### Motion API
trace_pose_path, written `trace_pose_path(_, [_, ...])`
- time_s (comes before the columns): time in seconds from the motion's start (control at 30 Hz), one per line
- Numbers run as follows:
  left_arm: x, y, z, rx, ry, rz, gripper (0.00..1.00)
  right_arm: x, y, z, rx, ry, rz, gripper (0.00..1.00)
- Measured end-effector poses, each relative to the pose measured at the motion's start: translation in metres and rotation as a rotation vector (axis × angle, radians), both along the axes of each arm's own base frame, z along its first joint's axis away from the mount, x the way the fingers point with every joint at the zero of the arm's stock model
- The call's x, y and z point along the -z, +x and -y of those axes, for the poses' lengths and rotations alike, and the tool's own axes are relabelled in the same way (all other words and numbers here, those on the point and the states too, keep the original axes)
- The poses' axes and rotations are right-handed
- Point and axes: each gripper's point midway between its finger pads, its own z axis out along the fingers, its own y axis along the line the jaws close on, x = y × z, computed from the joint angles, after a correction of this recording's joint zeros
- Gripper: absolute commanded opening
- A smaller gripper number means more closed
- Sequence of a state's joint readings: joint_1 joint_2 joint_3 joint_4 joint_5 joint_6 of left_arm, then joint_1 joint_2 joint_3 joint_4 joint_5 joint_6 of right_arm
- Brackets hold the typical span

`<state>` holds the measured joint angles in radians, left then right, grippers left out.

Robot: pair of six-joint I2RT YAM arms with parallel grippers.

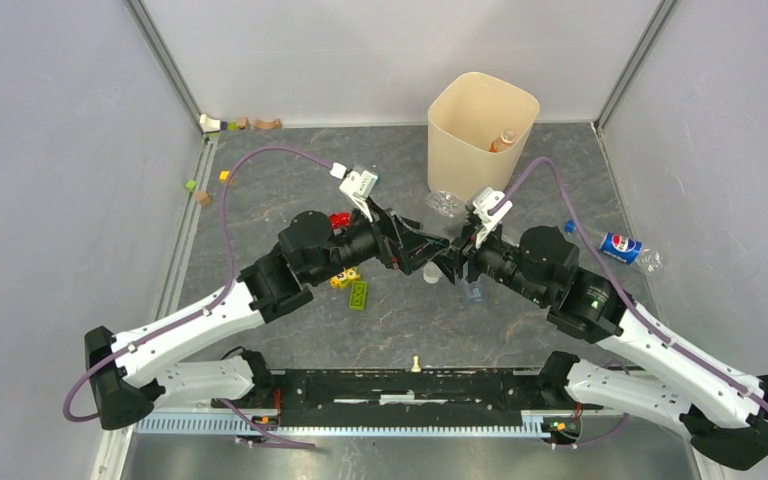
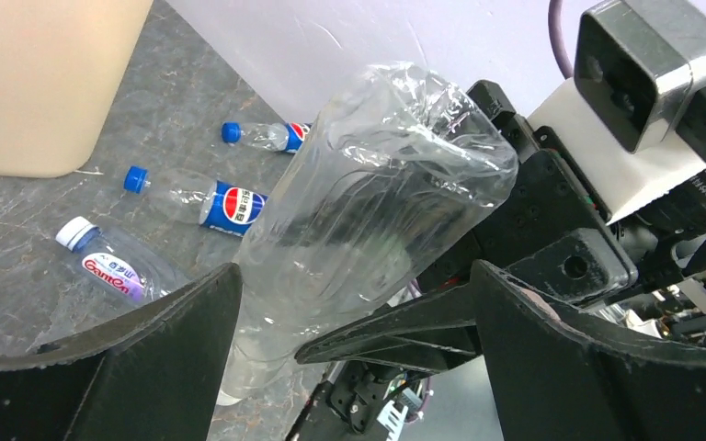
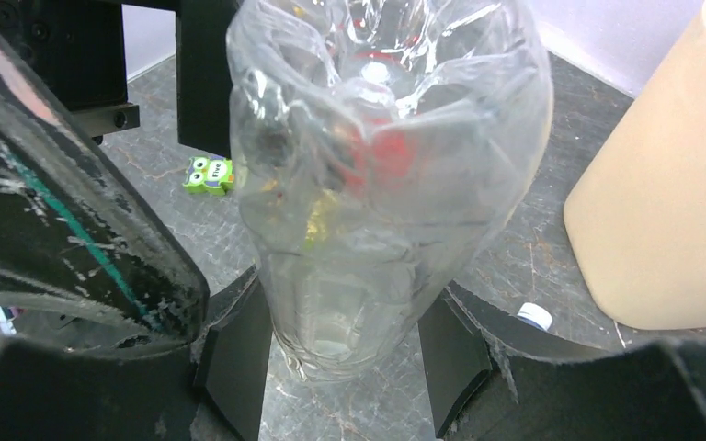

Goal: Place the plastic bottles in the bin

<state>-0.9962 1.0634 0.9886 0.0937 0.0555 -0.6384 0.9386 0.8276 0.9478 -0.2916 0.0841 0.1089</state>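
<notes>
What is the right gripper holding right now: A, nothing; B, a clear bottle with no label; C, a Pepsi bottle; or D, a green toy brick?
B: in the right wrist view the right gripper has its fingers pressed on either side of the clear bottle, and no label shows on it.

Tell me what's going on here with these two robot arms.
The two arms meet mid-table at a crumpled clear plastic bottle. The right gripper is clamped on it, while the left gripper stands open around it, so this looks like a handover. One bottle already lies in the beige bin; a Pepsi bottle and a few others lie on the table.
</notes>
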Motion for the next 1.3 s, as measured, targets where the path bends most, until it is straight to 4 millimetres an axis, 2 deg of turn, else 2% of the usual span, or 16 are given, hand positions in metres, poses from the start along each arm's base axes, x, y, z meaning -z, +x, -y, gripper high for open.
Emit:
trace_pose_path(0.17, [-0.009,-0.003,-0.001,-0.005,-0.013,0.043,1.00,-0.009,0.006,0.009,0.050,0.010,0.023,0.47])
trace_pose_path(0.27, [-0.015,-0.001,-0.010,-0.042,-0.024,0.084,1.00,-0.031,0.023,0.020,0.143,0.005,0.071,0.47])
trace_pose_path(0.37, [-0.011,0.001,-0.024,-0.092,-0.019,0.113,1.00,-0.080,0.050,0.032,0.277,0.034,0.175,0.46])
trace_pose_path(0.5, [0.011,0.009,-0.032,-0.145,0.037,0.113,1.00,-0.141,0.088,0.057,0.471,0.082,0.305,0.46])
trace_pose_path(0.57, [0.025,0.013,-0.034,-0.165,0.079,0.103,1.00,-0.160,0.114,0.072,0.568,0.082,0.345,0.46])
trace_pose_path(0.67, [0.044,0.017,-0.041,-0.200,0.149,0.080,1.00,-0.170,0.163,0.094,0.689,0.054,0.355,0.45])
trace_pose_path(0.7, [0.051,0.019,-0.045,-0.218,0.178,0.070,1.00,-0.171,0.188,0.104,0.730,0.041,0.352,0.45])
trace_pose_path(0.73, [0.057,0.020,-0.049,-0.235,0.205,0.060,1.00,-0.167,0.203,0.109,0.748,0.030,0.344,0.45])
trace_pose_path(0.8, [0.066,0.022,-0.058,-0.263,0.253,0.052,1.00,-0.149,0.241,0.122,0.779,0.001,0.303,0.50])
trace_pose_path(0.83, [0.070,0.022,-0.064,-0.282,0.275,0.048,1.00,-0.137,0.259,0.129,0.787,-0.011,0.274,0.54])
trace_pose_path(0.97, [0.079,0.022,-0.081,-0.324,0.326,0.037,1.00,-0.080,0.318,0.150,0.776,-0.048,0.123,0.83])
trace_pose_path(1.03, [0.084,0.022,-0.086,-0.335,0.350,0.030,1.00,-0.061,0.331,0.155,0.767,-0.053,0.067,0.97])
trace_pose_path(1.17, [0.102,0.020,-0.100,-0.353,0.442,0.010,1.00,-0.037,0.334,0.155,0.713,-0.061,-0.020,0.98])
trace_pose_path(1.3, [0.116,0.015,-0.114,-0.365,0.529,-0.019,1.00,-0.045,0.324,0.155,0.679,-0.053,-0.032,0.98])
